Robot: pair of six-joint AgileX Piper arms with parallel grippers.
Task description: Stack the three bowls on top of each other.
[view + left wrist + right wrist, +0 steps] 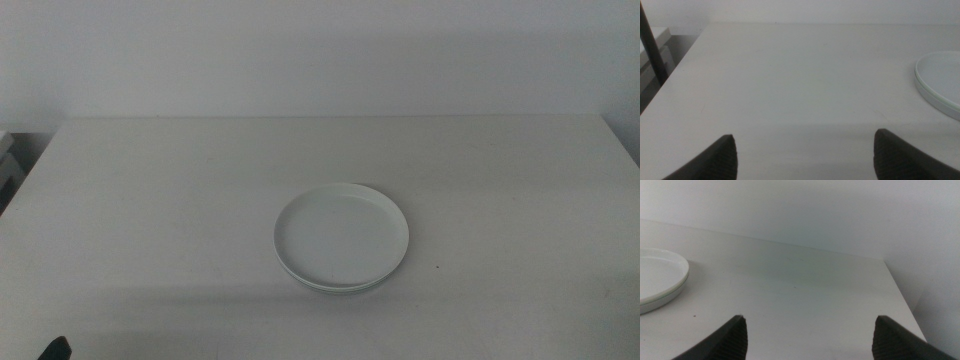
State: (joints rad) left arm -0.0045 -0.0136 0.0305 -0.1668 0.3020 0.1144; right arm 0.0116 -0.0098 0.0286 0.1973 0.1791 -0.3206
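The bowls stand nested in one stack point(341, 235) at the middle of the white table point(150, 200). The top bowl is white. A thin pale mint green rim point(335, 289) shows just under it. No grey bowl can be made out. The stack also shows in the left wrist view point(940, 80) and in the right wrist view point(657, 277). My left gripper point(805, 155) is open and empty, low over the table's front left; its tip point(55, 348) shows at the middle view's bottom edge. My right gripper point(810, 337) is open and empty at the front right, out of the middle view.
A dark pole point(652, 45) stands off the table's left edge. A white object point(8, 165) sits beyond the left edge. The table's right edge point(900, 295) drops off near the right gripper. A plain wall is behind.
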